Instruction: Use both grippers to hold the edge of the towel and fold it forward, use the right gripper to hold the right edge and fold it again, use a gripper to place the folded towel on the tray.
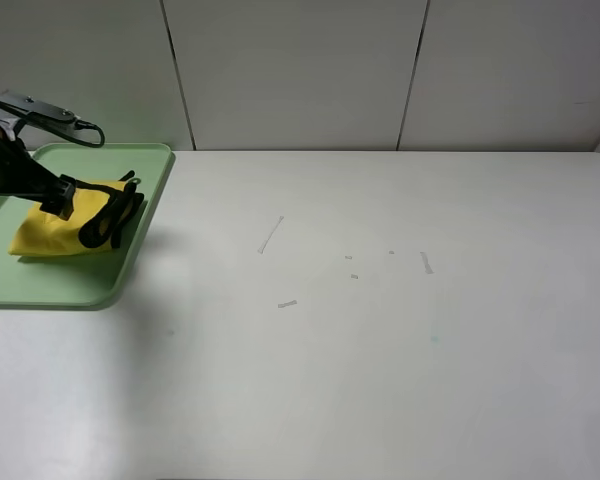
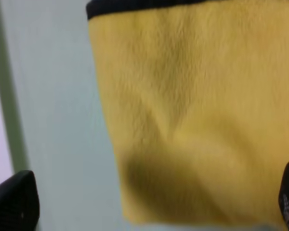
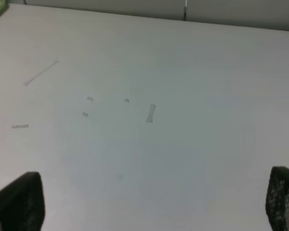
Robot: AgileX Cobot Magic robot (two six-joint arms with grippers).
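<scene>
Towel [image 1: 52, 232] is seen lying folded on the tray [image 1: 40, 285], a compact yellow bundle resting on the tray floor toward its far half, with bare green floor left in front of it. Its placement there suggests that the folding has been done and the delivery step is at or near its end. In the left wrist view the yellow cloth [image 2: 197, 115] fills most of the frame, and the edge of the towel [image 2: 183, 4] is shown as a black band along one side; the pale tray floor is seen beside it.

The left gripper [image 1: 28, 194] is held low over the far-left side of the bundle, with its jaws spread wide and nothing clamped between them. Only the two fingertips [image 2: 14, 202] are caught at the frame corners in the wrist view, well apart, with the cloth lying flat between and below them rather than pinched. It is judged that the cloth has been let go so that it can settle on the tray. Whether the jaws are touching the cloth cannot be told.

The right gripper [image 3: 154, 204] is not seen in the high view; in its own view its fingertips stand wide apart over the bare white table [image 1: 380, 350], well away from the tray, holding nothing. It is probably kept clear so the left arm can work unobstructed.
</scene>
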